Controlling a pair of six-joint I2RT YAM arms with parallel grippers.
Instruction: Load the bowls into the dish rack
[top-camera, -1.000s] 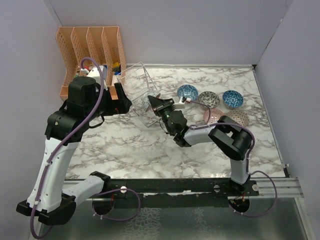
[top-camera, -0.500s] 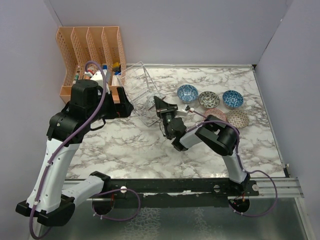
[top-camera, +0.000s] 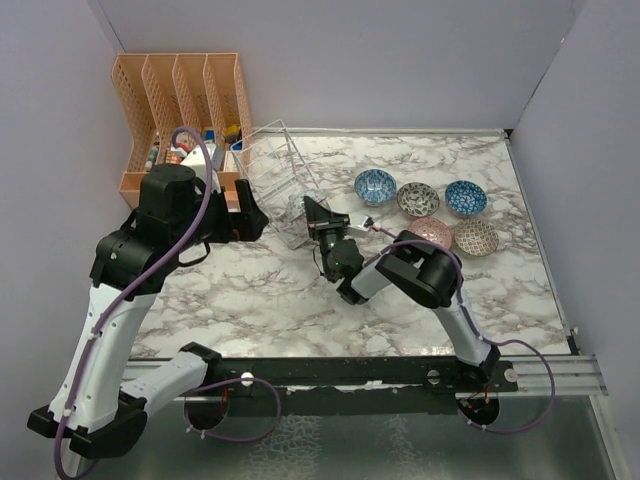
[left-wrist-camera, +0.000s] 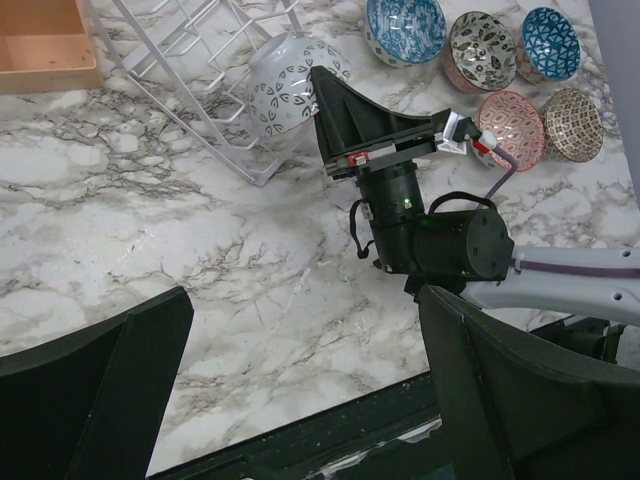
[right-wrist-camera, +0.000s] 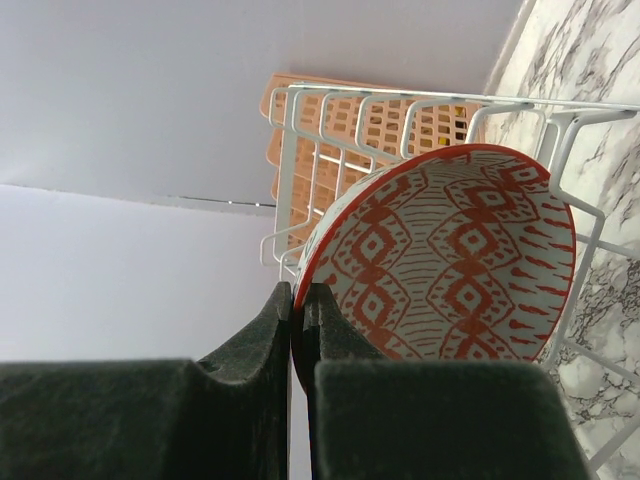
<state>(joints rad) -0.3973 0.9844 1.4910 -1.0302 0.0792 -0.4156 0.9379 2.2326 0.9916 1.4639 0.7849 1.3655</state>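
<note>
Marble table (top-camera: 270, 300); red lattice inside bowl (right-wrist-camera: 450, 260), wrist-only

Top external: mounted above and behind the arm bases, facing down and forward over the whole desk (top-camera: 260, 290). Left wrist: positioned high, looking steeply down at mid range. Right wrist: sighting along the right tool (right-wrist-camera: 298, 300), very close to the bowl (right-wrist-camera: 440, 260). All three views share that bowl and the dish rack (top-camera: 280, 175).
</note>
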